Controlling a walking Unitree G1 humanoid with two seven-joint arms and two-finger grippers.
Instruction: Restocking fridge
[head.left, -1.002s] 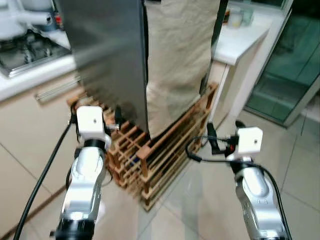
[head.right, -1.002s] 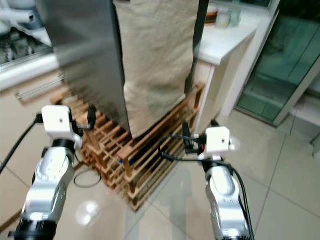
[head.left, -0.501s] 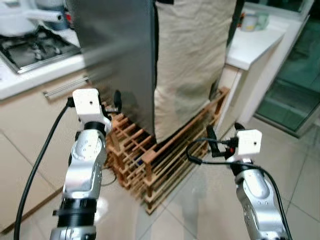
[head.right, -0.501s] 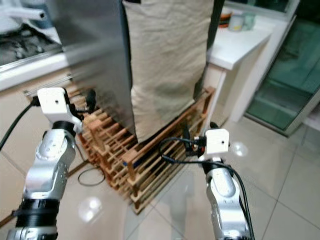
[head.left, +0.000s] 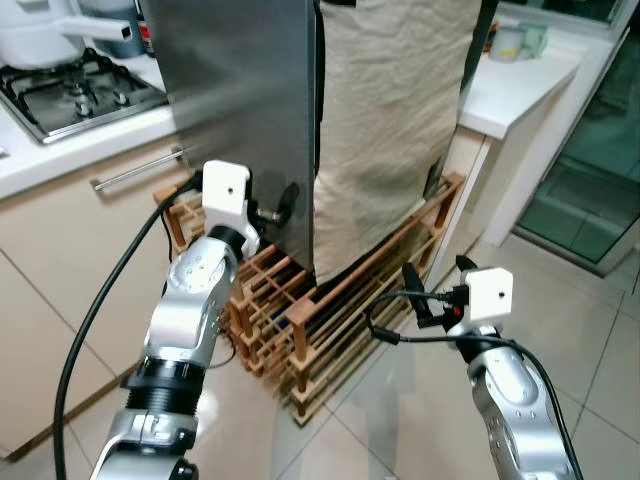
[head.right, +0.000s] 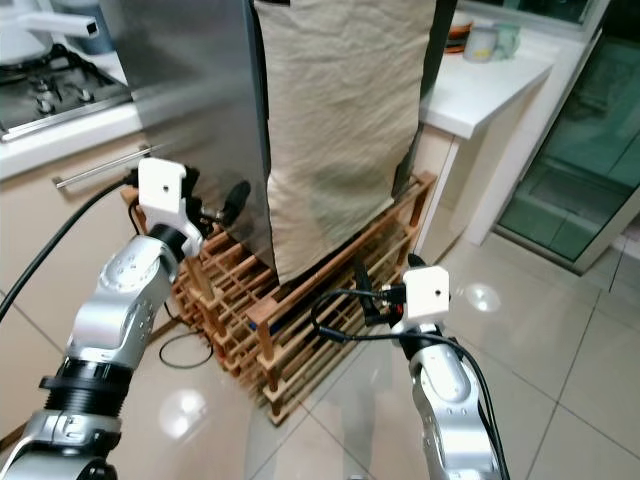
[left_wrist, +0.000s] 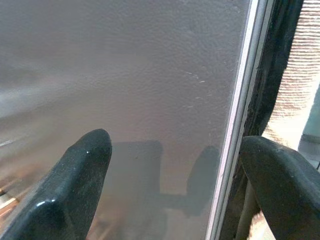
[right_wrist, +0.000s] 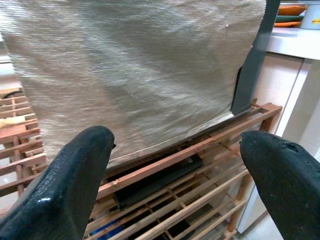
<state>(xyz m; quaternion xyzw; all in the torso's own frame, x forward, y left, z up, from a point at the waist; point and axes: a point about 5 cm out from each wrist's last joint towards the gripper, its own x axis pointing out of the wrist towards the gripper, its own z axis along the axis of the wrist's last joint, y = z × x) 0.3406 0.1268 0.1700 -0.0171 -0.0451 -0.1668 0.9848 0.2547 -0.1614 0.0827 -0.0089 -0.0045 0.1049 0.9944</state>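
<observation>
The fridge (head.left: 240, 90) is a tall steel box standing on a slatted wooden rack (head.left: 340, 320). A beige cloth (head.left: 390, 120) hangs over its side. My left gripper (head.left: 282, 203) is raised to the steel panel's lower corner, close to the edge beside the cloth. In the left wrist view its fingers (left_wrist: 75, 185) stand wide apart, open, with the steel panel (left_wrist: 150, 75) and its edge between them. My right gripper (head.left: 422, 300) hovers lower, in front of the rack. It is open and holds nothing, facing the cloth (right_wrist: 135, 65) and the rack's slats (right_wrist: 200, 165).
A gas hob (head.left: 70, 90) sits on the counter at the left, with a drawer handle (head.left: 135, 170) below. A white counter (head.left: 520, 80) with cups stands right of the fridge. A glass door (head.left: 600, 150) lies further right. A black cable (head.right: 185, 350) lies on the tiled floor.
My left arm has reached forward and to the right, up to the fridge's lower corner. The camera has shifted a little. The right gripper has stayed about where it was.
</observation>
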